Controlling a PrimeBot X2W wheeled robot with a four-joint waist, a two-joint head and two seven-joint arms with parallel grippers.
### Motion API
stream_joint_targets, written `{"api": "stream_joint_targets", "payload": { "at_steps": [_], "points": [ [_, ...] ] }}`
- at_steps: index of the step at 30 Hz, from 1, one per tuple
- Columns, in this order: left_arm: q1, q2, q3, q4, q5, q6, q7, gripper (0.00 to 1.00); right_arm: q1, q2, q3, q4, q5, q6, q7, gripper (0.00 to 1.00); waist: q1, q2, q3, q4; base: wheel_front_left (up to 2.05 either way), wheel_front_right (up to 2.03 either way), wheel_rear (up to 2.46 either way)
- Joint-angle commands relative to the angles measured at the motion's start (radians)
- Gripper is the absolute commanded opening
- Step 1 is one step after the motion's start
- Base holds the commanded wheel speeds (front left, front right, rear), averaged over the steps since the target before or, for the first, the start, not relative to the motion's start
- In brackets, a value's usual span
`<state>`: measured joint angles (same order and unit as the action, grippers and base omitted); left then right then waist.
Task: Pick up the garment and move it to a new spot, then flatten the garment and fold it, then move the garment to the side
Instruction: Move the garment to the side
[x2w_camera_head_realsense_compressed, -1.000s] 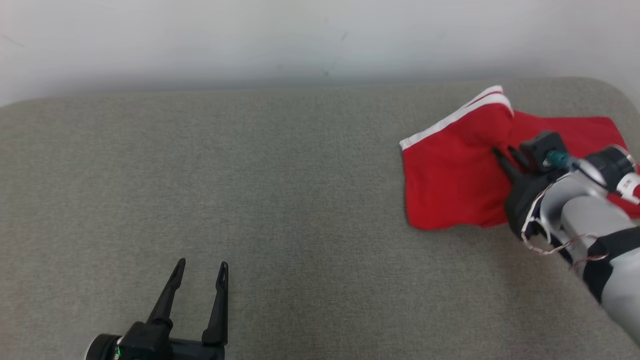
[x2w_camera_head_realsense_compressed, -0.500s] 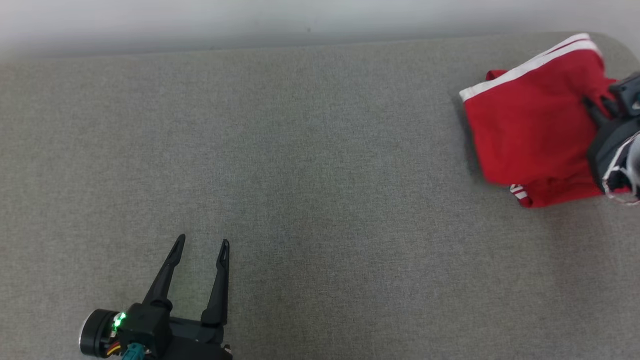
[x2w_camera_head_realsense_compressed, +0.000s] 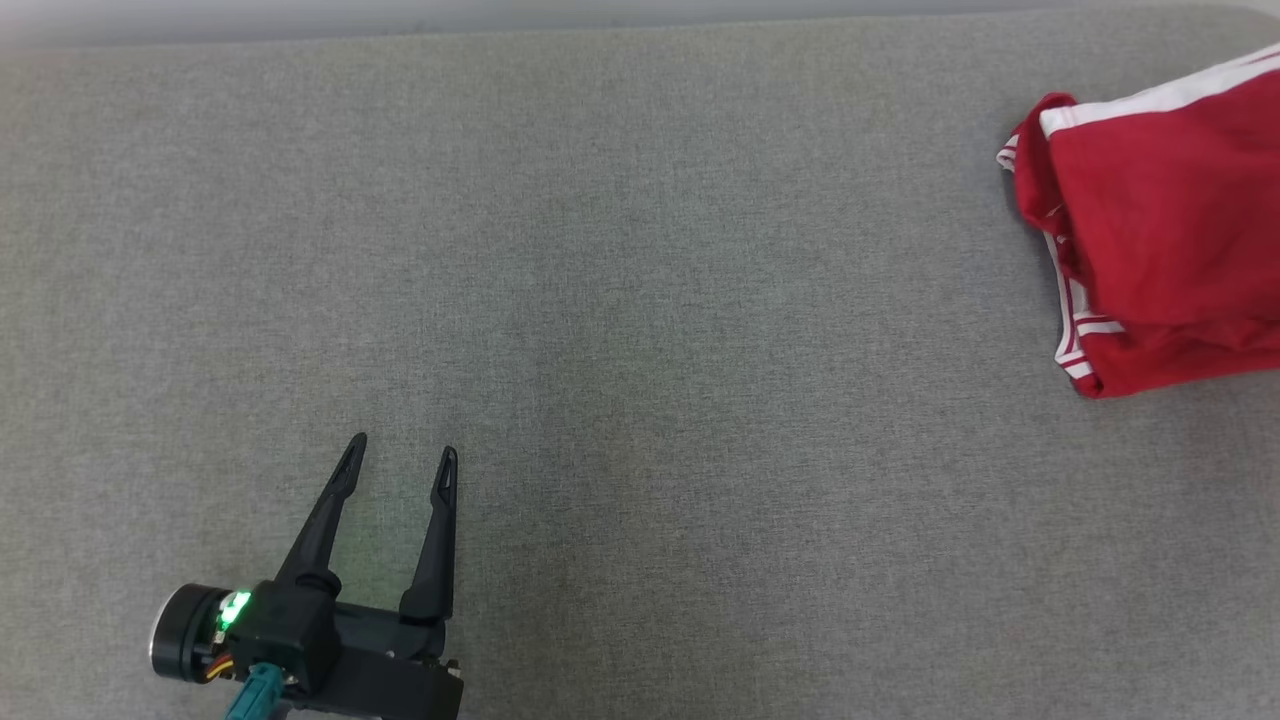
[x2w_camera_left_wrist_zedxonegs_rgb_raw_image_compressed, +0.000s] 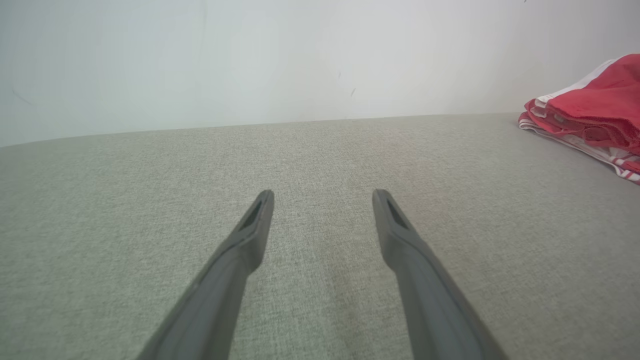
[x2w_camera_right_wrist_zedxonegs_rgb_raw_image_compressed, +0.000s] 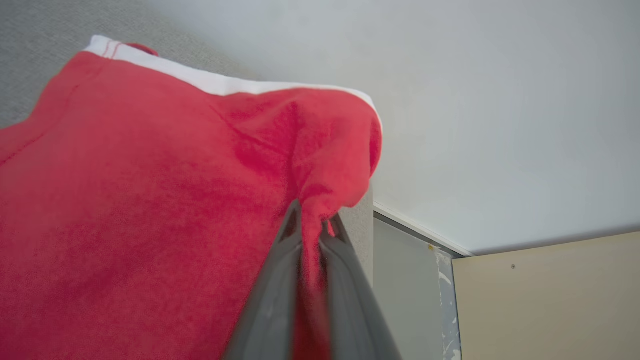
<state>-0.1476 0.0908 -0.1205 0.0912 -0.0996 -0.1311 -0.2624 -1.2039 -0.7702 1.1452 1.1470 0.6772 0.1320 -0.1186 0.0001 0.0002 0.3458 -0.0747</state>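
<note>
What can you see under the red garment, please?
The grey fabric surface runs under the red garment, whose lower striped layers peek out at its edge. Anything beneath its middle is covered.

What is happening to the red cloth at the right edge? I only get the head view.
Observer: The right wrist view shows the right end effector shut on a pinched fold of the red garment.
Operator: Is the cloth one flat layer?
Observer: No. The left wrist view, from low down, shows it stacked in several layers on the grey surface, with striped hems at the bottom.
Operator: What lies beyond it?
Observer: The right wrist view shows a beige panel past the surface's end, below a pale wall.
</note>
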Motion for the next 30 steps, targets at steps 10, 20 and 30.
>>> {"api": "stream_joint_targets", "payload": {
  "at_steps": [10,20,30],
  "points": [
    [-0.012,-0.002,0.009,0.006,0.009,0.001,-0.002,1.00,-0.030,0.021,0.030,0.088,-0.018,-0.003,0.004,1.00,-0.0001,-0.0002,-0.003,0.011,0.00,0.00,0.00],
    [0.050,-0.007,0.045,0.018,-0.007,0.001,-0.002,1.00,-0.016,0.086,-0.023,0.072,0.031,-0.003,-0.127,1.00,-0.0001,-0.0002,-0.102,-0.001,0.00,0.00,0.00],
    [0.131,-0.015,0.072,0.021,-0.010,0.001,-0.002,1.00,0.131,0.128,-0.284,-0.137,-0.006,-0.003,-0.146,1.00,-0.0001,-0.0002,-0.205,0.018,0.00,0.00,0.00]
  ]
}}
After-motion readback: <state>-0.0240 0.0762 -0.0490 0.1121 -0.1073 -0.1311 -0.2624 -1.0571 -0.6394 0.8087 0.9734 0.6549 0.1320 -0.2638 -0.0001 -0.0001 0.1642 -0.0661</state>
